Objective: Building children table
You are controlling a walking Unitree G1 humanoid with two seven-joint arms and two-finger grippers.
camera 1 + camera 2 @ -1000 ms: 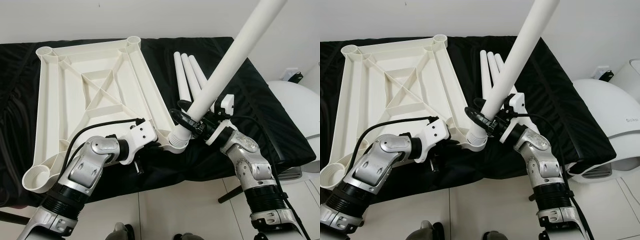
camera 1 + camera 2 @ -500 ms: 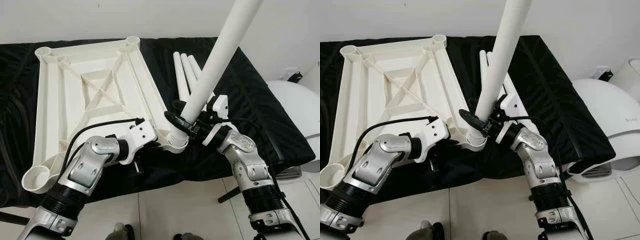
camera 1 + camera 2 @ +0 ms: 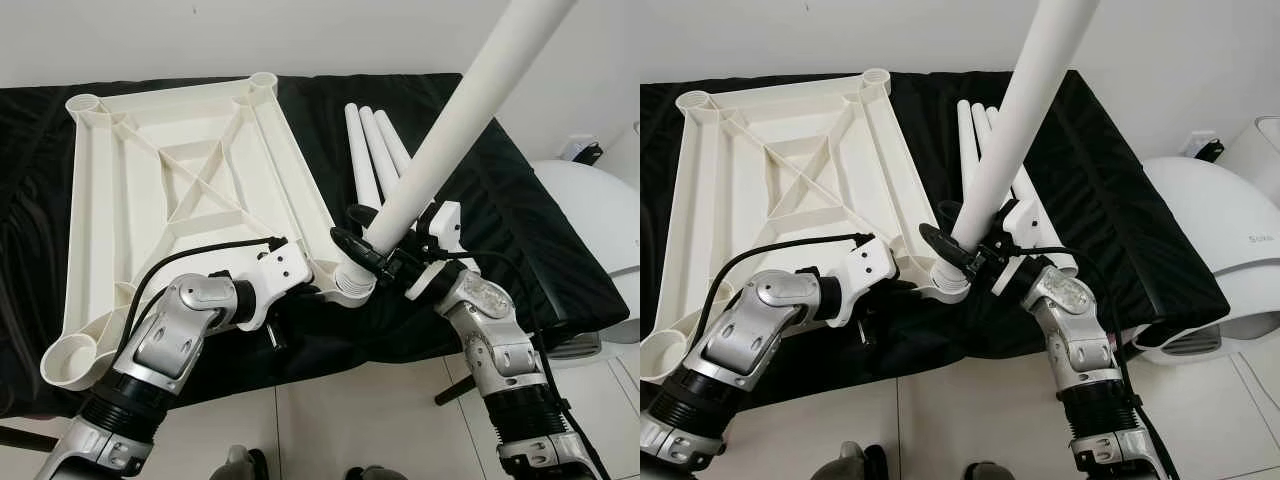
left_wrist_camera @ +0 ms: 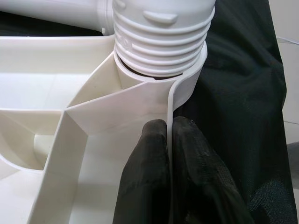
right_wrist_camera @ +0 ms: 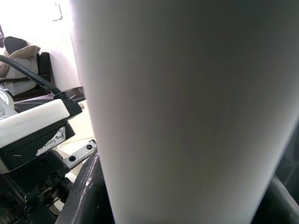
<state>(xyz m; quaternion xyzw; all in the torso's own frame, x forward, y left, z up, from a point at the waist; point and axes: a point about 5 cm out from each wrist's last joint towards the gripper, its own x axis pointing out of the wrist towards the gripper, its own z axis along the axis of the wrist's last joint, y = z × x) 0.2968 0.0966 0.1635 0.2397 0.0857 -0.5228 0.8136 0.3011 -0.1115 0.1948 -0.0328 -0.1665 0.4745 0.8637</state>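
1. Tabletop is laid upside down on black bench, toward its left edge.
2. Tabletop's near-right corner rim is pinched by left gripper, fingers closed on it.
3. Leg is clamped by right gripper, its threaded end seated in that corner socket, tilted right.
4. Three spare legs are laid beside tabletop.

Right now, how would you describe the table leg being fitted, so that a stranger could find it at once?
On the black-covered bench lies an upside-down white tabletop. At its near right corner socket, a long white leg rises at a slant, its threaded end in the socket, held by the right hand. The three spare legs lie flat beside the tabletop; this one alone stands up.
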